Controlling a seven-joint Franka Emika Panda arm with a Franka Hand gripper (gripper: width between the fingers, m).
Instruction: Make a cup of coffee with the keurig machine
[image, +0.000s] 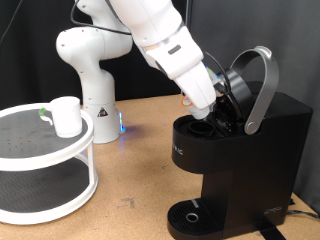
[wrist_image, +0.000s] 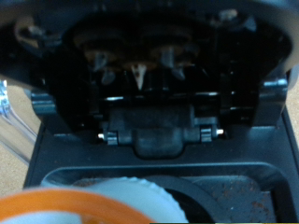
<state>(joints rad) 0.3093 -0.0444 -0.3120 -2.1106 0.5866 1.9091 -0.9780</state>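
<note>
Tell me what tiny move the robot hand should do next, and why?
Probably lower the hand a little, straight into the keurig machine. Its lid stands open, the hand is at the pod hole, and the wrist view shows a white pod with an orange rim close to the camera.

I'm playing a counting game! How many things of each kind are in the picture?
Coffee machines: 1, the black keurig machine, lid up
Cups: 1, the white cup
Round white stands: 1
Robot arms: 1
Total: 4
</note>
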